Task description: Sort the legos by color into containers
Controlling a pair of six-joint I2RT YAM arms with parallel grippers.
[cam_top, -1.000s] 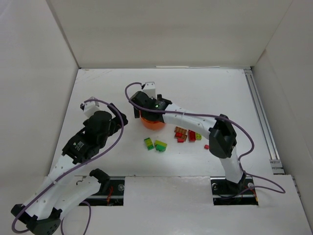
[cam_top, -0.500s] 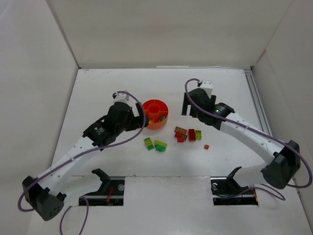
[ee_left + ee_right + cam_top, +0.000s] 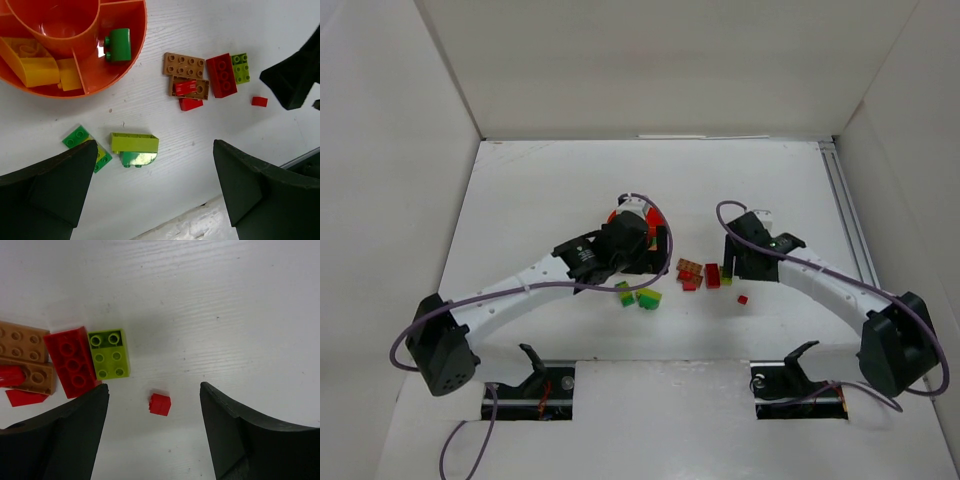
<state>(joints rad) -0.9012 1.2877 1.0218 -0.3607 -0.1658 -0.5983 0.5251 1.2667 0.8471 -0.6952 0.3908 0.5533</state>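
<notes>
**Two grippers open above loose bricks, dish partly filled**

The left gripper (image 3: 154, 156) is held over the white table (image 3: 535, 190) with its jaws spread wide and nothing between them. In the left wrist view, a lime-on-green stacked brick (image 3: 134, 149) is seen lying on the table beneath it. A green-and-yellow flat piece (image 3: 82, 141) is set just beside that brick, apart from it.

The orange dish (image 3: 141, 35) is found at the upper left of that view. One green brick (image 3: 118, 45) is lodged in an outer section beside the central cup (image 3: 55, 22). Yellow bricks (image 3: 39, 69) are packed into the neighbouring section, though their number cannot be made out where the frame cuts them off. From overhead the dish is largely covered by the left arm.

The right gripper (image 3: 154, 392) is also held with its jaws apart and nothing gripped. A small red piece (image 3: 160, 404) is seen on the table between its fingers, touched by neither.

Toward the left of the right wrist view, a lime brick (image 3: 109, 353) is laid side by side against a red brick (image 3: 70, 362). Beyond them, two tan plates (image 3: 22, 342) are set edge to edge, with a red piece (image 3: 11, 376) resting on the nearer one. A flat red piece (image 3: 25, 397) is placed just below that plate. This cluster is seen on the table beside the dish, not touching it.
</notes>
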